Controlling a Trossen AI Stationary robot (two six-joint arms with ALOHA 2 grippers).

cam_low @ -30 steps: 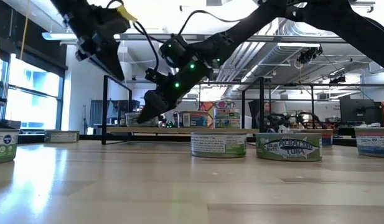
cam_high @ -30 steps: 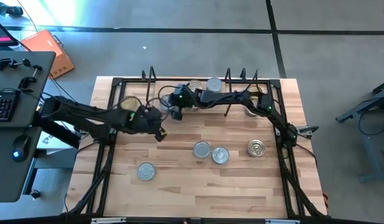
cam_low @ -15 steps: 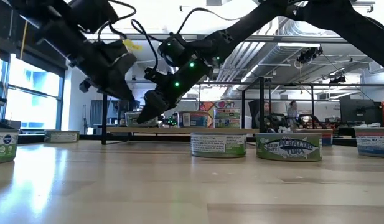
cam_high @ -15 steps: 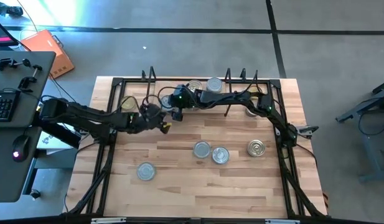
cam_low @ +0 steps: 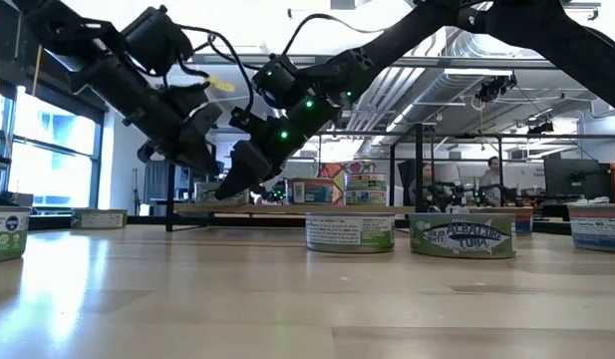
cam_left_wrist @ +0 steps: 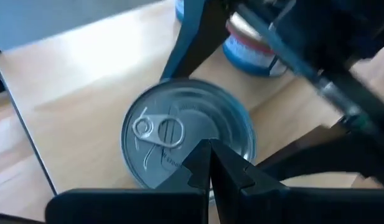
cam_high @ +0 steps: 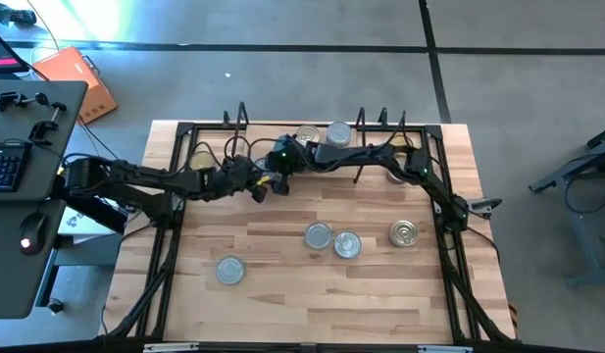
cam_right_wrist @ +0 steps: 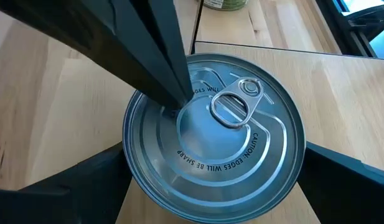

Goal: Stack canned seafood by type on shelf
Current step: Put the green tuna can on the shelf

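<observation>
A silver-topped tin with a pull tab [cam_right_wrist: 213,134] [cam_left_wrist: 185,134] stands upright on the shelf's light board [cam_right_wrist: 341,93], near the table's far edge. My right gripper [cam_right_wrist: 213,180] [cam_high: 275,165] reaches in from the right and is open around this tin. My left gripper [cam_left_wrist: 210,165] [cam_high: 261,188] is shut, and its tips come down on the tin's lid. From above, both arms hide the tin. More tins stand on the shelf [cam_high: 338,131] [cam_high: 309,133], and several rest on the tabletop [cam_high: 319,235] [cam_high: 347,244] [cam_high: 405,232] [cam_high: 229,269]. My right gripper straddles the tin's round side wall [cam_right_wrist: 132,168], one finger on each side, slanting down from the table's right. The tin stays upright with its bottom on the shelf board. My left gripper touches the lid [cam_right_wrist: 176,106] with its shut fingertips [cam_right_wrist: 170,74], slanting down from the left.
The shelf's black wire uprights [cam_high: 238,118] [cam_high: 380,120] stand along the far edge. A blue-labelled tin [cam_left_wrist: 254,50] sits close behind the one between my right gripper's fingers. In the low view, tins [cam_low: 349,231] [cam_low: 462,235] stand on the near tabletop, and people show in the room beyond.
My left gripper has moved down and toward the table's far-right, to the right gripper, and has set its shut tips on the tin's lid. The right arm and the tin have kept still.
</observation>
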